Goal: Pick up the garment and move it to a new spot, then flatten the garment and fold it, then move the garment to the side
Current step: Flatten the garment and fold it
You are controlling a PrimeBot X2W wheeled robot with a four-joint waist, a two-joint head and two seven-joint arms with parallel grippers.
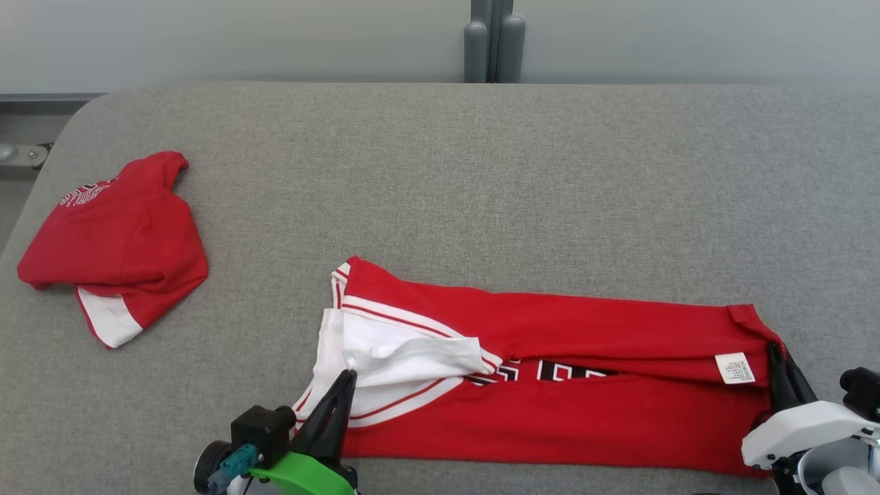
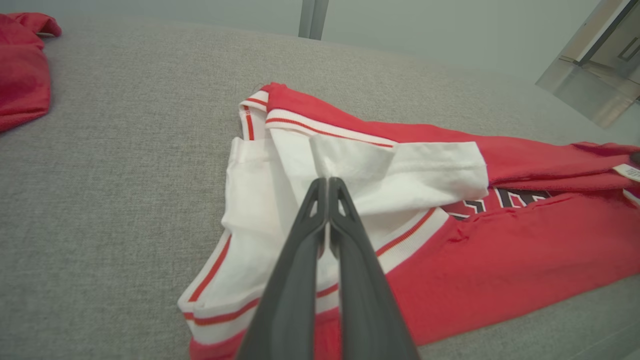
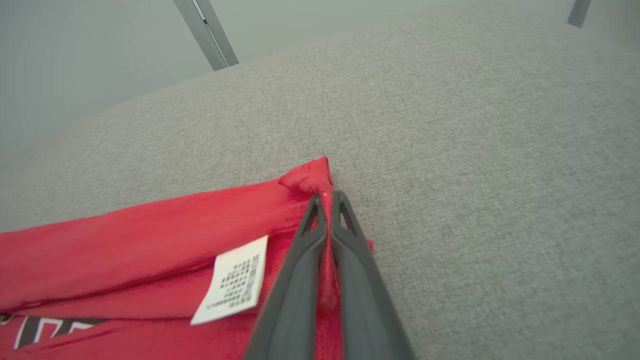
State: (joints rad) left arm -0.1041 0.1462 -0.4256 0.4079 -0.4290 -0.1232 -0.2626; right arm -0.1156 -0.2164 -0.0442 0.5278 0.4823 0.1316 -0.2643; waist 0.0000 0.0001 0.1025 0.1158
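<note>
The garment (image 1: pixel 584 405) is a red shirt with white sleeves and red-striped trim, lying in a long band across the near part of the grey table (image 1: pixel 481 172). A white care label (image 1: pixel 734 368) shows near its right end. My left gripper (image 1: pixel 349 373) is shut on the white sleeve fabric at the garment's left end, and the left wrist view shows the garment (image 2: pixel 500 260) pinched at that gripper's (image 2: pixel 328 180) tips. My right gripper (image 1: pixel 774 346) is shut on the red hem at the right end; in the right wrist view the garment (image 3: pixel 125 235) bunches between that gripper's (image 3: pixel 325 196) tips.
A second red garment (image 1: pixel 117 244) lies crumpled at the table's far left, also visible as a red garment (image 2: pixel 22 65) in the left wrist view. A grey post (image 1: pixel 493 41) stands behind the table. Bare grey surface stretches behind and to the right of the folded shirt.
</note>
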